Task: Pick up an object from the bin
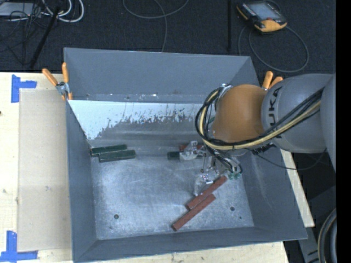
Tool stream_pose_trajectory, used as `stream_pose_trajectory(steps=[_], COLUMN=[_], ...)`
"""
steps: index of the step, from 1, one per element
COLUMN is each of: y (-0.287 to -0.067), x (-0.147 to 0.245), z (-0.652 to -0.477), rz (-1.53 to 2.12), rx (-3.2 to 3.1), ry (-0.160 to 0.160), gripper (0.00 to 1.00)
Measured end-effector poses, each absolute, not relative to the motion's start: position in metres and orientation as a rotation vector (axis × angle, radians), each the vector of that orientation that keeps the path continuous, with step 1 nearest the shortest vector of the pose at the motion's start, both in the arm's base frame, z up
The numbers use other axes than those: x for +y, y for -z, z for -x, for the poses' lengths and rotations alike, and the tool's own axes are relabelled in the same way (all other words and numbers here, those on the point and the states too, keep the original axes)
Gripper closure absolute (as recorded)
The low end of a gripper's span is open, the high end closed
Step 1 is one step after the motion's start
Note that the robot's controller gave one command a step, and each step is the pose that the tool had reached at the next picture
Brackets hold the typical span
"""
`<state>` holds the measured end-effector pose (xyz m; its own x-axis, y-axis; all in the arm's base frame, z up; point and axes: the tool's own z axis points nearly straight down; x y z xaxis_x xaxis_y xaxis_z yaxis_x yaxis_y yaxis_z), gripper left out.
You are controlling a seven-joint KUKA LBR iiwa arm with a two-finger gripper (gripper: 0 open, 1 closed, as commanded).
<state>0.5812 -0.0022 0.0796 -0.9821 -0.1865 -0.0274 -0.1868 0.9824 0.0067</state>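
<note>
My gripper (204,176) hangs low in the right half of the bin, below the arm's wrist. It is right over the upper end of a reddish-brown bar (213,186) that lies slanted on the floor. A second brown bar (201,202) lies just below that one. A small dark green piece (173,155) lies to the gripper's upper left. Whether the gripper touches the top bar cannot be told.
Two dark green bars (113,153) lie side by side at the far left, near the back wall. The arm with its orange cover and cables reaches in from the right over the bin's right wall.
</note>
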Motion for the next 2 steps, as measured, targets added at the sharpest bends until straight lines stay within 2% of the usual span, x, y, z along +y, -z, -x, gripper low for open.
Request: stream_pose_trajectory(steps=[1, 2], y=[-0.074, -0.075], x=[-0.035, -0.048], z=[-0.563, -0.552], rz=[0.649, 0.801], rx=[3.062, 3.034], ry=[-0.003, -0.001], gripper=[0.00, 0.00])
